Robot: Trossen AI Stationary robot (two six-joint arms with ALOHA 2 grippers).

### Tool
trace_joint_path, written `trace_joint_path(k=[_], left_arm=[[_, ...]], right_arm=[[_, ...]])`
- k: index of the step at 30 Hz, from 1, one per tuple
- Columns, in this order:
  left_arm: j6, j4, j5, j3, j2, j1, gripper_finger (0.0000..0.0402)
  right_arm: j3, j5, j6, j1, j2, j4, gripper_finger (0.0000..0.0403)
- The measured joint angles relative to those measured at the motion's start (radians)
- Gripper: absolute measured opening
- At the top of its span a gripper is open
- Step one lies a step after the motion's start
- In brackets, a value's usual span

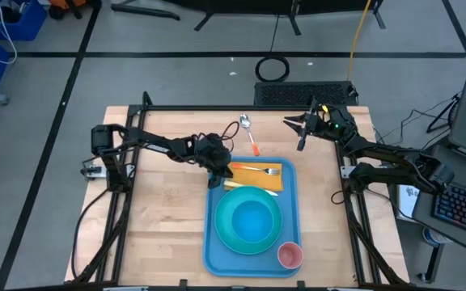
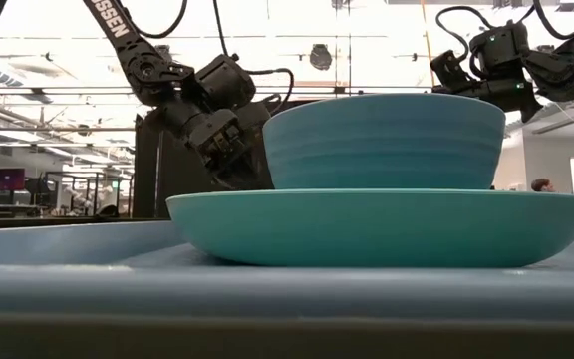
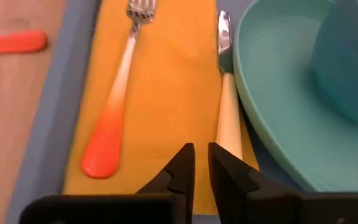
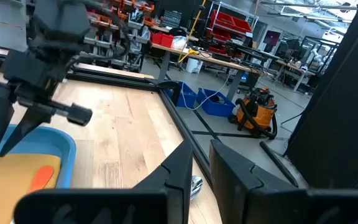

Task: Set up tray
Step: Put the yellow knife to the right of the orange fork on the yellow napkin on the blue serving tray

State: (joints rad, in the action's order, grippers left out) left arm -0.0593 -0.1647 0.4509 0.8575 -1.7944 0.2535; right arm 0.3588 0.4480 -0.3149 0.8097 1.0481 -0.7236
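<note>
Now my left fingers (image 3: pixel 201 158) hang narrowly parted above the yellow napkin (image 3: pixel 166 93), holding nothing. My right fingers (image 4: pixel 201 155), also narrow, wait over the desk's (image 1: pixel 160 210) far edge; the tray (image 1: pixel 213 250) lies mid-desk

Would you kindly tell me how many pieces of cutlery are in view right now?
3: an orange-handled fork on the yellow napkin in the tray, a cream-handled knife beside the plate, and a spoon on the table beyond the tray. Others may be hidden.

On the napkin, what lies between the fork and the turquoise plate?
A pale-handled knife lies between the fork and the plate, right beside the plate's rim on the orange napkin; the left wrist view shows it.
</note>
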Motion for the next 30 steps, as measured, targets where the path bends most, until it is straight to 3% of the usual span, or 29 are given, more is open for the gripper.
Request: trace_joint_path(k=[7,16,23,30], left_arm=[[-0.029,0.106,0.065,-0.001,0.058,0.016,0.0073],[-0.053,0.133,-0.012,-0.001,0.057,-0.041,0.012],[-0.046,0.133,-0.015,-0.001,0.057,-0.049,0.0173],[-0.061,0.127,-0.027,-0.001,0.056,-0.066,0.0197]], right_arm=[[0.0,0.0,-0.002,0.0,0.0,0.002,0.0045],[0.0,0.001,-0.003,0.0,0.0,0.002,0.0045],[0.0,0.002,-0.001,0.0,0.0,0.003,0.0045],[0.0,0.002,0.005,0.0,0.0,0.002,0.0045]])
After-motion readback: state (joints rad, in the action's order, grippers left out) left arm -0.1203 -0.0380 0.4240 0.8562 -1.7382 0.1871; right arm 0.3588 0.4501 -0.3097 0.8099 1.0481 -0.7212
